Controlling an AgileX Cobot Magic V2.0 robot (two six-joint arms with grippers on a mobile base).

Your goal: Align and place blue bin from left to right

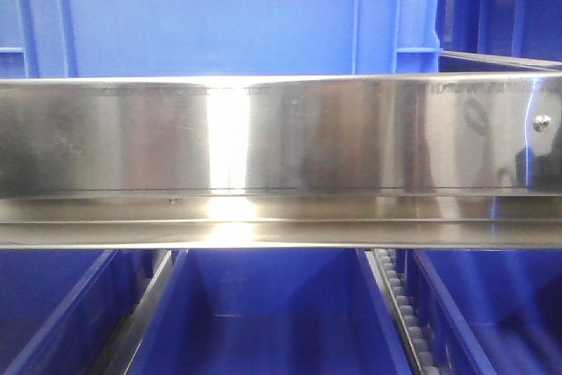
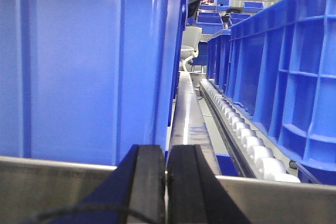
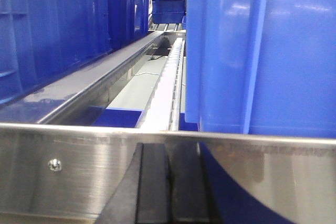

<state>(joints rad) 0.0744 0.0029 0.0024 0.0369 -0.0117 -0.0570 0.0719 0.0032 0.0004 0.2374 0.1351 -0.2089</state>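
My left gripper (image 2: 166, 182) and right gripper (image 3: 169, 190) sit closed and empty in front of the large light-blue ribbed plastic bin (image 1: 219, 15).
Each has its black pads pressed together on nothing, low before the polished stainless-steel rail (image 1: 281, 138). The bin stands behind that rail, filling the upper centre of the front view. I judge I must clear the rail's lip, push evenly and keep the bin square. Darker blue ribbed crates (image 2: 283, 77) on the white roller track (image 2: 247, 142) crowd the right of the left-wrist view. Royal-blue bins (image 1: 263, 313) lie along the bottom of the front view.
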